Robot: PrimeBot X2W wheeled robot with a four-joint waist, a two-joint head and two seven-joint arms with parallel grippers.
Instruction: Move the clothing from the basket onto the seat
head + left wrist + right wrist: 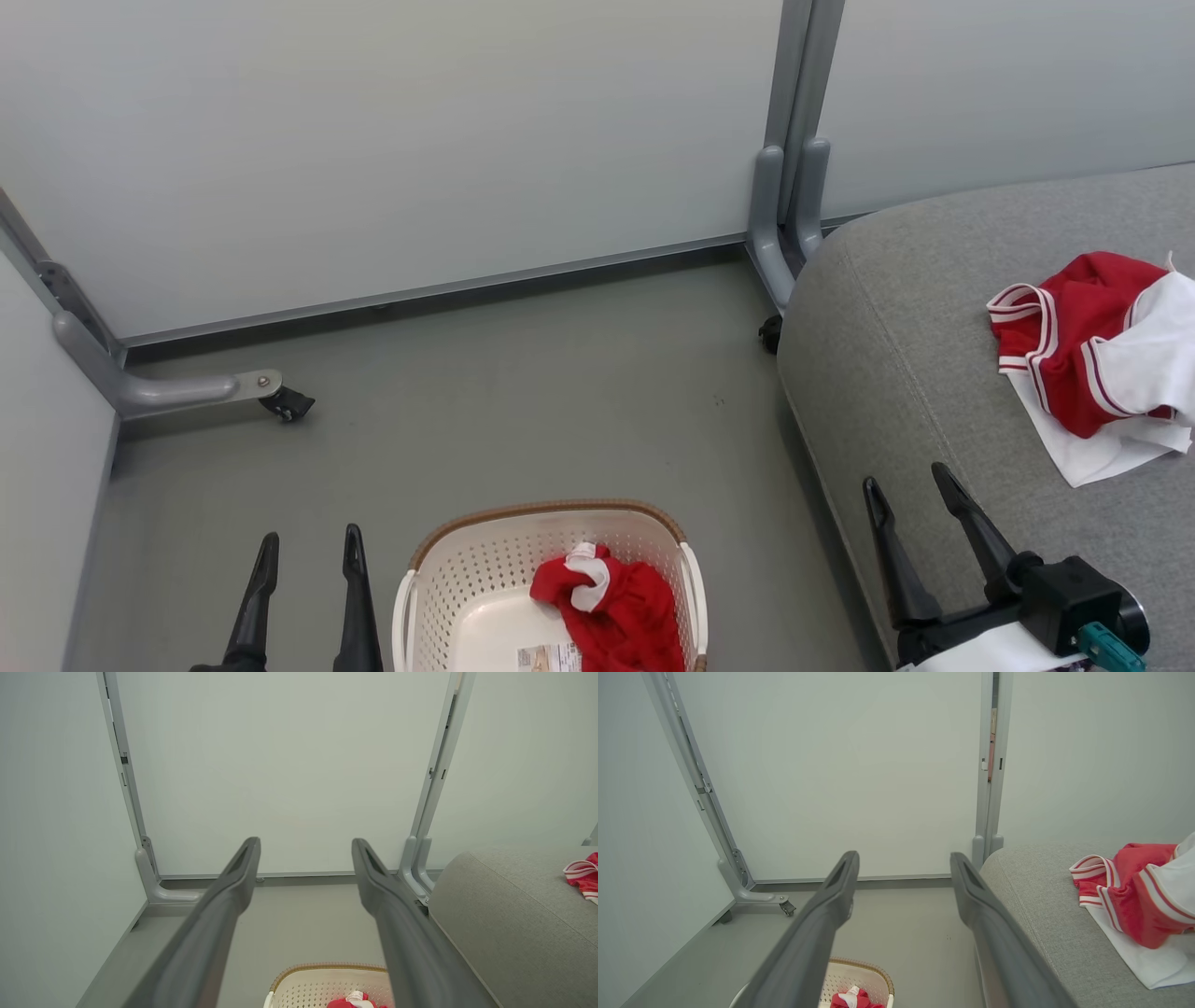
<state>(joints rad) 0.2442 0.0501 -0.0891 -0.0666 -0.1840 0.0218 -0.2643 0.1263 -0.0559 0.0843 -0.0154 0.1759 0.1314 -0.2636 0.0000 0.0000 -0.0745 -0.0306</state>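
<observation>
My left end effector [312, 534] hangs released and empty above the grey floor [523, 392], just to the left of the basket [551, 509], its two dark fingers spread apart with nothing between them. My right end effector [904, 476] is likewise released and empty, its fingers parted over the near left edge of the seat [896, 355]. The clothing [1088, 345] is split between two places: a crumpled red and white piece with striped trim lies on top of the seat towards its right side, well apart from my right fingers, while a red bundle [621, 607] with a small white patch sits inside the basket, against its right wall. A paper label [546, 658] shows on the basket's bottom beside that bundle. The basket stands on the floor just left of the seat. Pale partition panels [392, 140] on grey frames with a caster [288, 403] stand behind it all.
</observation>
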